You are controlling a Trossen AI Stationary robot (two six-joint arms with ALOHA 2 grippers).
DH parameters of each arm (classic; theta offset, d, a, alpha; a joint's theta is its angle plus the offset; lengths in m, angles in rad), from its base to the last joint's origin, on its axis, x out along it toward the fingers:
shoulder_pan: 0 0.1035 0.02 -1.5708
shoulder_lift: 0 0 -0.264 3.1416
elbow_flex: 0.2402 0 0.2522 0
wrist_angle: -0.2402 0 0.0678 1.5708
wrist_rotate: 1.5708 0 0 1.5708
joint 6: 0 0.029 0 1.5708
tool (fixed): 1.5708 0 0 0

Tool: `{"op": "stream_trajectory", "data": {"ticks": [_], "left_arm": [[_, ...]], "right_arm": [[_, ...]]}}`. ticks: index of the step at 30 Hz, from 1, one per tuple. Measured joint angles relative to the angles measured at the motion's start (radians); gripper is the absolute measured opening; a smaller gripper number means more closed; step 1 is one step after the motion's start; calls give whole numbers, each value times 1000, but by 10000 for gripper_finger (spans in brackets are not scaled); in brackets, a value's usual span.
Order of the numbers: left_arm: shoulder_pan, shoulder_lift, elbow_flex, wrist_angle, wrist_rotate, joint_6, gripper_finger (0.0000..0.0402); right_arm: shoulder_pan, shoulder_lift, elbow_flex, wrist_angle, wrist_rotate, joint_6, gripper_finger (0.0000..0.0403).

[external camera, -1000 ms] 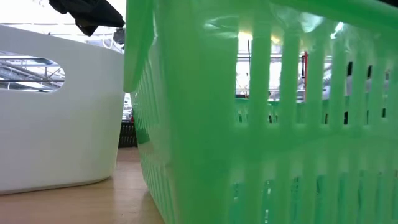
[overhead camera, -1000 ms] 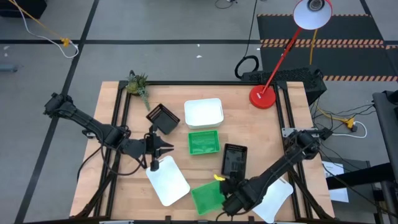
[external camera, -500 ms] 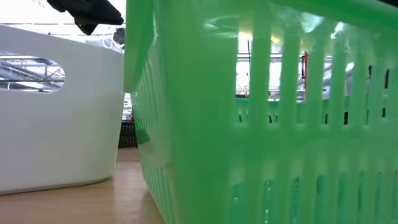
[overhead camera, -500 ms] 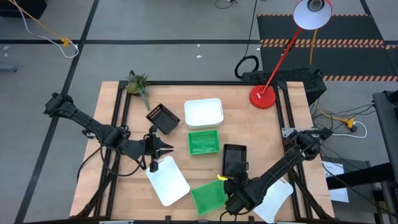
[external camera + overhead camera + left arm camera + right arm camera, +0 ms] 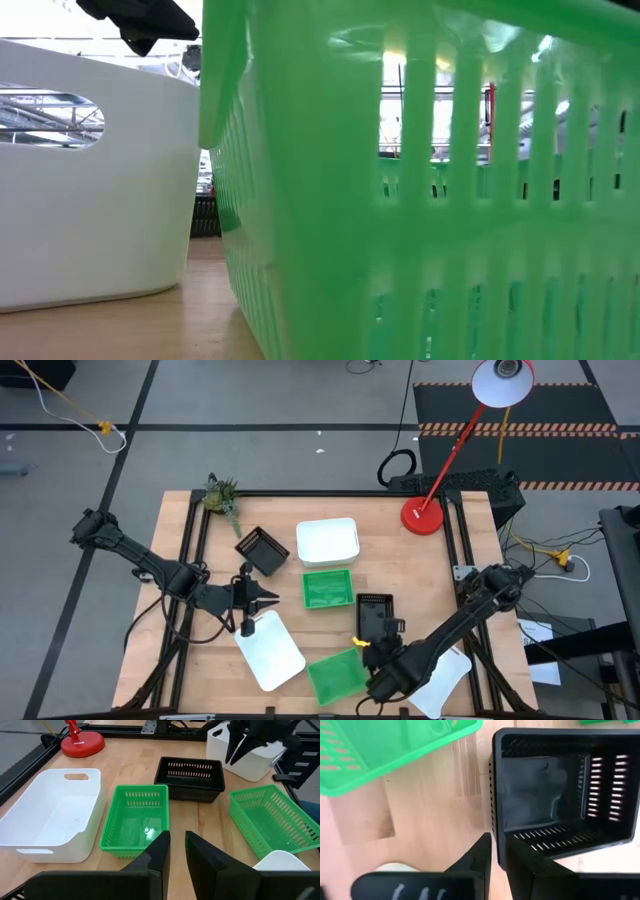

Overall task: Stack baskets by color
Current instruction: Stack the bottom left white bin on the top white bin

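A black slatted basket (image 5: 373, 615) stands near the table's middle right, and my right gripper (image 5: 379, 647) is shut on it at its near end (image 5: 497, 842). Farther off stand a green basket (image 5: 328, 588), a white basket (image 5: 327, 540) and another black basket (image 5: 263, 550). Nearer lie a white basket (image 5: 270, 650), a green basket (image 5: 335, 678) and a white one (image 5: 441, 678) partly under my right arm. My left gripper (image 5: 270, 598) hovers left of centre, slightly open and holding nothing (image 5: 177, 837). My right gripper pinches the black basket's side wall (image 5: 494, 832) close to a near corner, one finger inside the basket and one outside. The fingers come from above, pointing steeply down. The basket looks upright with its open side up; I cannot tell whether it is off the wood.
A red lamp base (image 5: 423, 516) stands at the far right and a small green plant (image 5: 221, 495) at the far left corner. In the low view a green basket (image 5: 420, 200) and a white one (image 5: 90, 180) fill the picture. Bare wood (image 5: 415, 575) lies right of the black basket.
My right gripper has shifted a little toward the table's right and far side, onto the black basket's near end. The black basket has been nudged slightly, turning a bit on the table. My left arm has kept still.
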Motion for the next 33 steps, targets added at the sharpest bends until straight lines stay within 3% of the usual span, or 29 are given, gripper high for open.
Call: {"op": "stream_trajectory", "data": {"ticks": [12,17,20,29,33], "left_arm": [[-8,0,0,1,-1,-22,63],[-87,50,6,77,-2,-17,62],[-152,126,64,82,-18,-14,62],[-305,436,378,-236,-50,-154,63],[-352,520,470,-298,-39,-274,63]], "right_arm": [[28,-98,0,-12,94,46,38],[35,-151,0,-10,133,61,38],[46,-182,0,-8,132,58,38],[61,-256,0,-12,139,34,38],[89,-262,0,-4,165,30,38]]}}
